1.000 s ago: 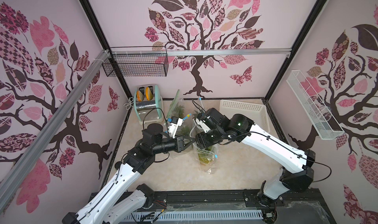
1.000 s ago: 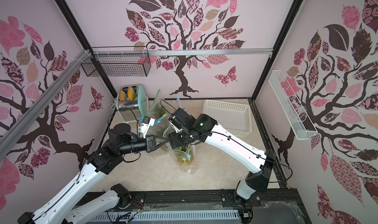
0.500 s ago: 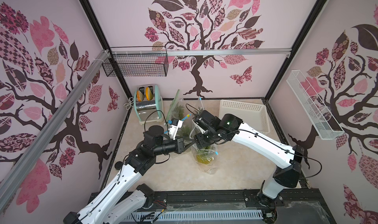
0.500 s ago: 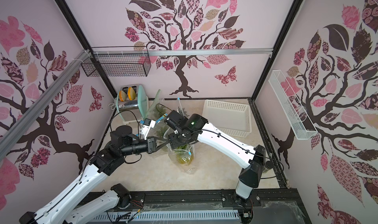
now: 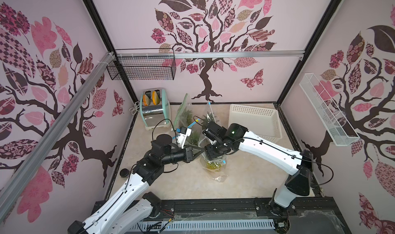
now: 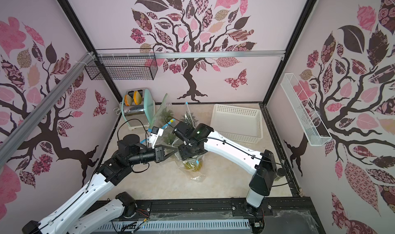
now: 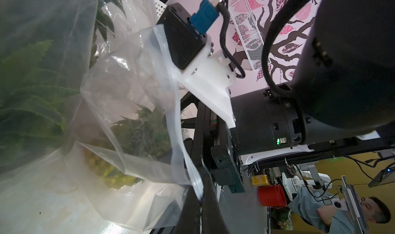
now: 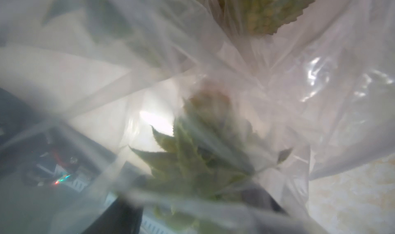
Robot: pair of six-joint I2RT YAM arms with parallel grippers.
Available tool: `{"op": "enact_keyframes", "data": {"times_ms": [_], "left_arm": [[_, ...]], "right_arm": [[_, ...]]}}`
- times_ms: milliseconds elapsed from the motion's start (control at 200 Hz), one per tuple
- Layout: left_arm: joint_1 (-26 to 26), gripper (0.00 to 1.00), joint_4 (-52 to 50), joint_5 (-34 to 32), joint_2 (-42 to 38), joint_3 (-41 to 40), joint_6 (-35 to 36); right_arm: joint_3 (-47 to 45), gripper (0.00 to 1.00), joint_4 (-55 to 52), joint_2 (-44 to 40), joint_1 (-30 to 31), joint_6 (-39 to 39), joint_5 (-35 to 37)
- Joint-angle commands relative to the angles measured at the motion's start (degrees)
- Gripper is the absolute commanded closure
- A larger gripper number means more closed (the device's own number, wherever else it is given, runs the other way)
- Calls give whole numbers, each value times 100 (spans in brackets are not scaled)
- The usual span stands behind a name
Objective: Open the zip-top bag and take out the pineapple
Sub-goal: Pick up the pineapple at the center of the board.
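Clearly the zip-top bag [image 7: 136,76] is thin, slippery film that gives no support. The left gripper [image 7: 202,198] is clamped on its mouth edge, holding it up. Just below the right gripper [image 8: 195,207], whose jaws stand apart inside the bag, sits the pineapple [image 5: 212,166], crown [image 8: 198,149] uppermost. I judge it light but prickly, and the stiff leaf base looks the best hold. Film crowds both jaws, so straight up seems the free way out; a second bag [image 5: 183,115] stands just beyond.
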Motion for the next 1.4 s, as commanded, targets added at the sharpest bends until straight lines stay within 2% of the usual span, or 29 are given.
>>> {"op": "enact_keyframes", "data": {"times_ms": [0,185,360,425,550,615,670,855,880,945,1090,1215,1395], "left_arm": [[-1,100,249,-93,-87,-104,57],[-2,100,311,-149,-112,-270,57],[-6,100,289,-169,-158,-317,65],[-4,100,283,-188,-158,-326,65],[-7,100,285,-239,-156,-345,57],[-4,91,301,-252,-135,-345,48],[-11,83,286,-243,-101,-311,56],[-12,62,453,-126,-103,-213,-92],[-10,52,508,-86,-99,-215,-141],[-19,44,641,64,-37,-198,-256],[-164,37,898,273,82,-131,-453],[-489,33,1014,114,194,22,-466],[-1011,29,1716,-159,484,-73,-713]], "right_arm": [[-62,28,-117,162,-30,15,85],[-312,30,125,292,-70,72,5],[-683,40,214,323,-92,166,-111],[-771,52,166,319,-101,195,-134],[-997,83,264,79,-108,229,-17],[-1066,95,275,-126,-157,222,89],[-1111,100,297,-359,-211,205,188],[-980,100,154,-1300,-616,17,33],[-924,100,92,-1419,-687,-16,-15],[-762,100,-136,-1709,-832,-83,-81],[-410,100,-556,-2292,-984,-173,-103],[-3,100,-974,-2487,-1017,-223,11],[786,100,-1260,-2502,-1093,-413,112]]}}
